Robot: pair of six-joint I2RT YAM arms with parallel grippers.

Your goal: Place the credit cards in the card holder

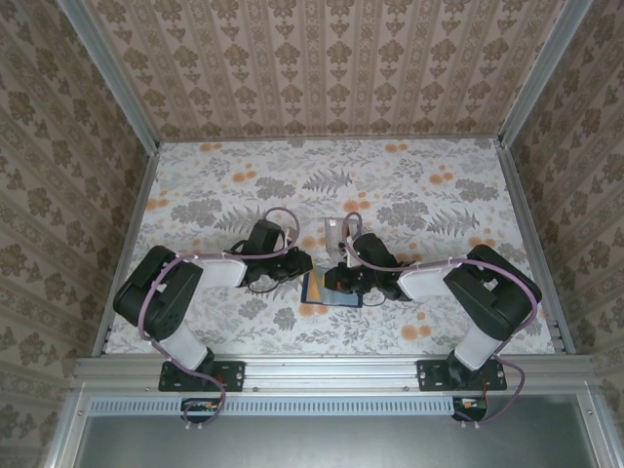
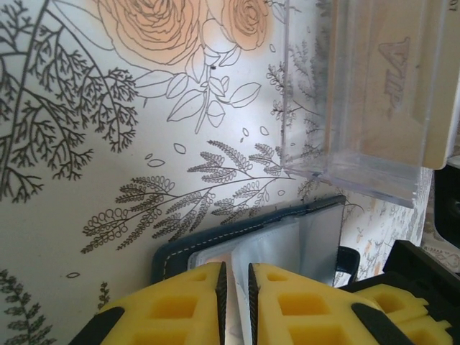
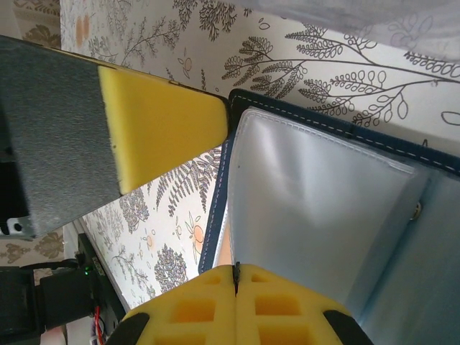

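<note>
Floral paper covers the tabletop (image 1: 409,195), and the dark blue card holder (image 1: 320,291) lies open on it at the middle, between the two arms. The right end effector (image 3: 236,267) is clenched tight over the inside of the card holder; the pale inner sleeve (image 3: 309,194) runs straight into the seam of its pads, so it looks pinched there. The left end effector (image 2: 235,269) hangs just over the card holder's edge with a thin slit between its pads, and I cannot tell whether anything is caught in that slit. Just beyond the card holder stands a clear rack (image 2: 309,108) with a tan card (image 2: 388,72) upright inside it, cut off by the edge of the picture. An orange sliver (image 3: 224,248) peeks from under the sleeve, too little to identify.
</note>
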